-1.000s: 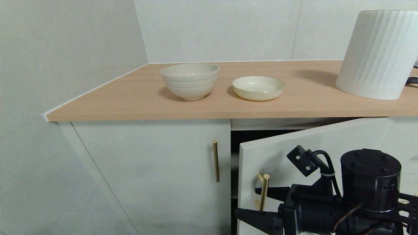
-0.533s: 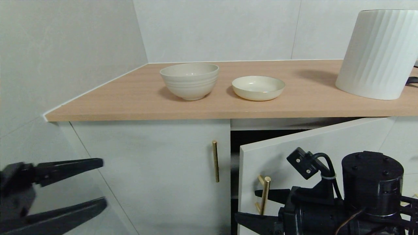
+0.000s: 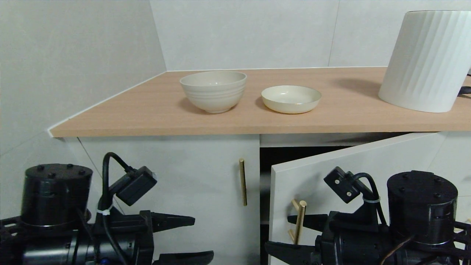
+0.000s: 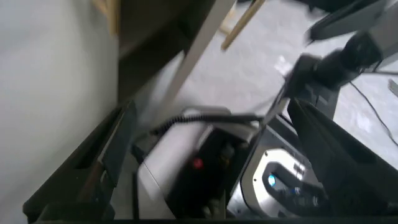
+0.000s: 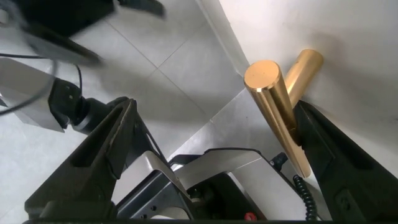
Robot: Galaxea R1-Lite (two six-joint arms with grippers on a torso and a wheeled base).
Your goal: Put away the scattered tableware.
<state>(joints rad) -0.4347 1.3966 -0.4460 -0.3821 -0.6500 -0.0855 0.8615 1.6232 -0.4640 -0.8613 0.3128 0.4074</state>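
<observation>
**Item 1.** Right gripper [image 3: 278,230]: fingers apart, straddling the brass handle [image 3: 300,217] of the ajar right door [image 3: 349,162], nothing clamped. Step judged to be opening the cupboard for the tableware. The bar sits nearer one finger than the other (plain in the right wrist view), so centre it before closing. Then draw along the door's arc, not straight back, lest the bar slip free.

**Item 2.** Left gripper [image 3: 203,237]: fingers apart, empty, level with the right gripper and to its left, before the shut left door [image 3: 176,173]. Best held out of the door's swing.

**Item 3.** Countertop [image 3: 147,114]: above and beyond both grippers.

**Item 4.** Bowl [image 3: 213,90]: on the countertop, above and beyond the left gripper, well apart from it.

**Item 5.** Shallow dish [image 3: 291,98]: near the bowl, not touching it, roughly above the right gripper.

**Item 6.** Ribbed white container [image 3: 427,59]: on the countertop, up and to the right of the right gripper.
</observation>
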